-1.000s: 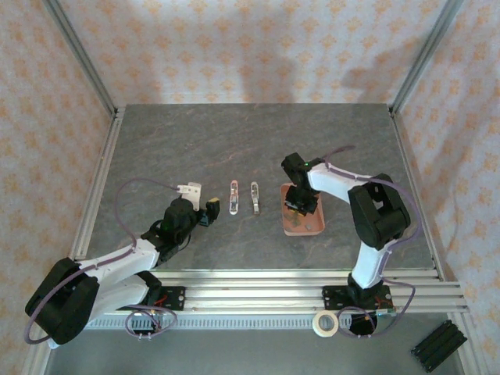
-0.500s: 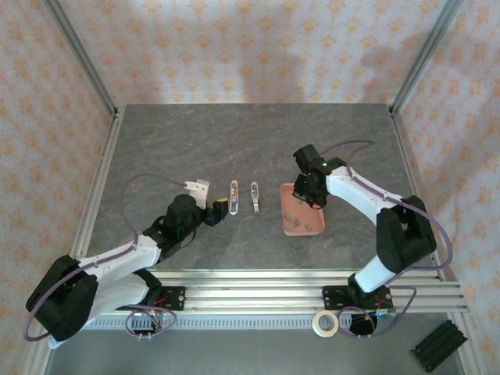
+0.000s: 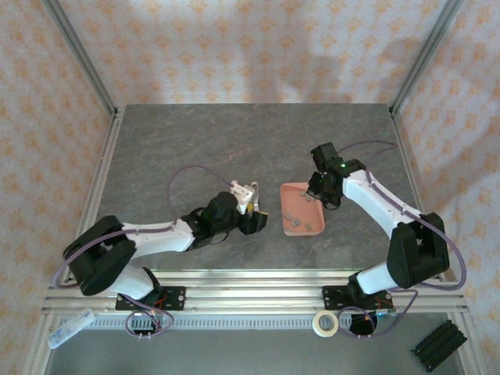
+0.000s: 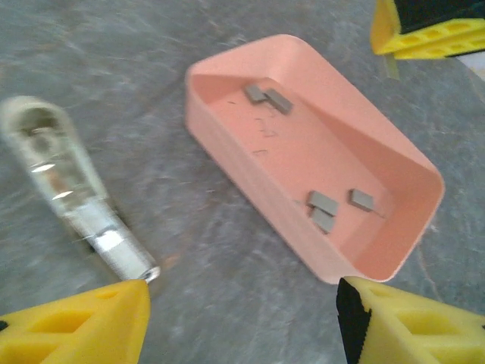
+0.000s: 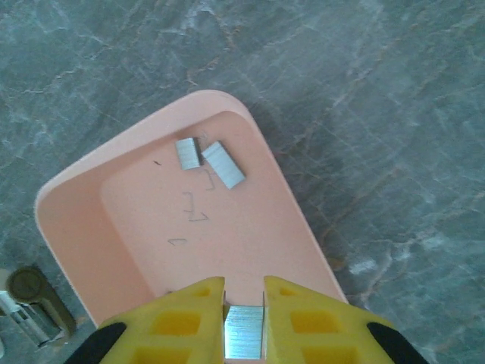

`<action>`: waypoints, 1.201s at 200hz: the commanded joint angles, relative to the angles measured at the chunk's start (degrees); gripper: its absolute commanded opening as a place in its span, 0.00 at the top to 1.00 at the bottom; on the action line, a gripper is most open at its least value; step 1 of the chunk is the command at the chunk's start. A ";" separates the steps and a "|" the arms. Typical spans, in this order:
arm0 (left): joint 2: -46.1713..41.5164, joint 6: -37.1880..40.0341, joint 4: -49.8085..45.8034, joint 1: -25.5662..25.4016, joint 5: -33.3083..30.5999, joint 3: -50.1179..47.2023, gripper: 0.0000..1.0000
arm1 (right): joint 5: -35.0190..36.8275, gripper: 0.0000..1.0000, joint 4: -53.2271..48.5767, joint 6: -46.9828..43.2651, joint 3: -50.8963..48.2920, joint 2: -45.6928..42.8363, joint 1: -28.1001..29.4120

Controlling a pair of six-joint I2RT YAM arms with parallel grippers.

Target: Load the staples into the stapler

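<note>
Five grey staples (image 4: pixel 323 203) lie loose in the pink tray (image 4: pixel 250 174): two at one end, three at the other. One more strip (image 5: pixel 244 341) sits pinched between my right jaws, which are drawn narrow around it and hang over the tray. My left jaws stand wide and grip nothing, low over the desk (image 3: pixel 195 141) just beside the tray's long side. The clear stapler (image 4: pixel 68 182) lies flat on the desk near the tray, on the side away from my right arm and not touching it.
</note>
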 commanded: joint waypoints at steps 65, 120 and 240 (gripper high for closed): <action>16.13 -5.11 3.79 -3.91 6.25 12.93 0.34 | 8.12 0.82 -9.07 -0.74 -0.38 -5.61 -0.37; 21.97 -3.67 -0.38 -4.08 10.13 20.11 0.34 | 9.27 0.82 -10.68 -0.71 -0.37 -8.01 -0.37; 20.45 -3.28 7.59 -4.38 9.42 18.79 0.33 | 7.51 0.82 -11.87 -1.23 0.95 -11.58 0.00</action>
